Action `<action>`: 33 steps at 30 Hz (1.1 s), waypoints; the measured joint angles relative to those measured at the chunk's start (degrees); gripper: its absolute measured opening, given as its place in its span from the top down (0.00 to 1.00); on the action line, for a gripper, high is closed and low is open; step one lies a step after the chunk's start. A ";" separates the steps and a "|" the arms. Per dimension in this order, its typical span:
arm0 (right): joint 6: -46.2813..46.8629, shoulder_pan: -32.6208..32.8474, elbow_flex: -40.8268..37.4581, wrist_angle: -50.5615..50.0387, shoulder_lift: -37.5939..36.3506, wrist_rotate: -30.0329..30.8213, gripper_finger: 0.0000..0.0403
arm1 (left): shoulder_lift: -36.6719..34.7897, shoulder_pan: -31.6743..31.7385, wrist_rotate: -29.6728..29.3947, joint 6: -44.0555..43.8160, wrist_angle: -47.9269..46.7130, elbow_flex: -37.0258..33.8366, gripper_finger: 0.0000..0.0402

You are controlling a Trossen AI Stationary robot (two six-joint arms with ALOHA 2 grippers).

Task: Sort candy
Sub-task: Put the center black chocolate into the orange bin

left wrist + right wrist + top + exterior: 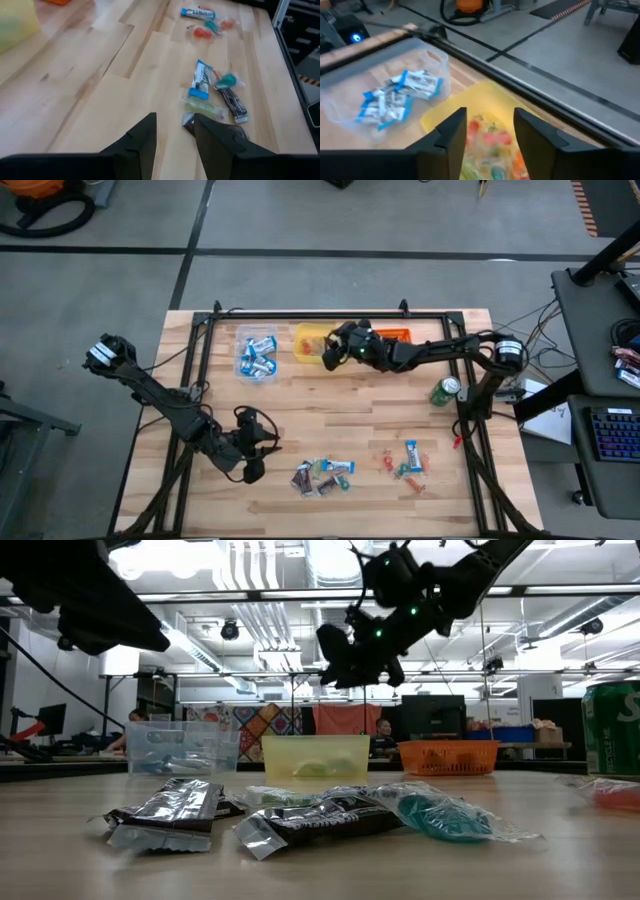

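The candy [323, 475] lies in several places. In the high view a loose pile of dark brown, blue-and-white and green pieces sits at lower centre of the wooden table [350, 420], and a second scatter of small red, orange and green sweets with one blue-and-white piece [412, 455] lies to its right. More blue-and-white pieces fill the clear tub [257, 355] at upper centre-left, and small red, green and orange ones lie in the yellow tub [310, 343] just right of it. An orange tub [396, 334] stands further right along the same row.

The right gripper [332, 350] hangs over the yellow tub, its fingers [451, 134] spread apart with nothing between them; its wrist view looks at a slant onto the coloured sweets inside. The left gripper [252, 452] hangs well above the table at lower left-centre, just left of the loose pile, fingers [145, 140] parted and grasping nothing.

A green can [445, 390] stands at the table's right edge.
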 joint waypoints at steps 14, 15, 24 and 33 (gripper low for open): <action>-1.39 11.78 0.00 -13.30 -10.77 -15.64 0.55 | 4.21 -0.78 0.28 1.55 9.00 0.01 0.62; -1.39 13.58 0.00 -15.15 -11.28 -14.94 0.56 | 5.62 -1.08 0.37 2.38 10.68 0.02 0.60; 1.77 28.52 -0.15 -18.96 -11.66 -3.61 0.55 | 19.35 -2.27 0.70 11.64 24.19 0.00 0.45; 6.06 36.21 -0.24 -19.04 -11.02 3.26 0.55 | 29.20 -2.25 3.50 11.64 36.35 0.02 0.46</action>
